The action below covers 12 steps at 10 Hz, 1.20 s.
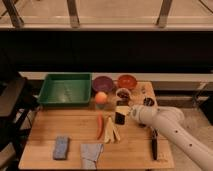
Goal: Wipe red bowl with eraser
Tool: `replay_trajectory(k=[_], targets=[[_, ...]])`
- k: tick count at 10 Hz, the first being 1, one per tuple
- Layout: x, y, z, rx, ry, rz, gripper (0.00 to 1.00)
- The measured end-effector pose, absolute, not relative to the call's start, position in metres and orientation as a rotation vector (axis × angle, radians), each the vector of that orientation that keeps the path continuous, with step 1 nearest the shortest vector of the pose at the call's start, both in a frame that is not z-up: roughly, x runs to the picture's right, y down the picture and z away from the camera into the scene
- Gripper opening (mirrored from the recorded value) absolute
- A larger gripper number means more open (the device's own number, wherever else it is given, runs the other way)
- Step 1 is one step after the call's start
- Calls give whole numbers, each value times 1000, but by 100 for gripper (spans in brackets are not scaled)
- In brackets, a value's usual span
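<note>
The red bowl (127, 81) stands at the back of the wooden table, right of the purple bowl (103, 83). My gripper (121, 114) is at the table's middle, at the end of the white arm that comes in from the lower right. It is shut on the eraser (120, 118), a small black block that hangs below the pale fingers well above the table. The gripper is in front of the red bowl, with the clear cup of dark contents (123, 95) between them.
A green tray (66, 89) is at the back left, with an orange fruit (101, 97) beside it. A carrot (99, 126) and banana (113, 132) lie left of the gripper. A blue sponge (61, 147), grey cloth (91, 152), black-handled tool (154, 145) and second cup (148, 101) are also here.
</note>
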<state>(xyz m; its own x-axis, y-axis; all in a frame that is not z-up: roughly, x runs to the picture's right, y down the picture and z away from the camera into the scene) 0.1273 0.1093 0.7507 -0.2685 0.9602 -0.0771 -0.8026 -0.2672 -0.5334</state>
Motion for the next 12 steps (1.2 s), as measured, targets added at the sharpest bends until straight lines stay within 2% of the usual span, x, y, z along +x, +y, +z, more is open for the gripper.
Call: replay_trajectory(k=[3, 7, 9, 12], targets=[[184, 103, 742, -348, -437, 1883, 19], [234, 73, 738, -230, -397, 1969, 19], [234, 57, 746, -238, -381, 1956, 19], [235, 56, 746, -239, -378, 1954, 19]])
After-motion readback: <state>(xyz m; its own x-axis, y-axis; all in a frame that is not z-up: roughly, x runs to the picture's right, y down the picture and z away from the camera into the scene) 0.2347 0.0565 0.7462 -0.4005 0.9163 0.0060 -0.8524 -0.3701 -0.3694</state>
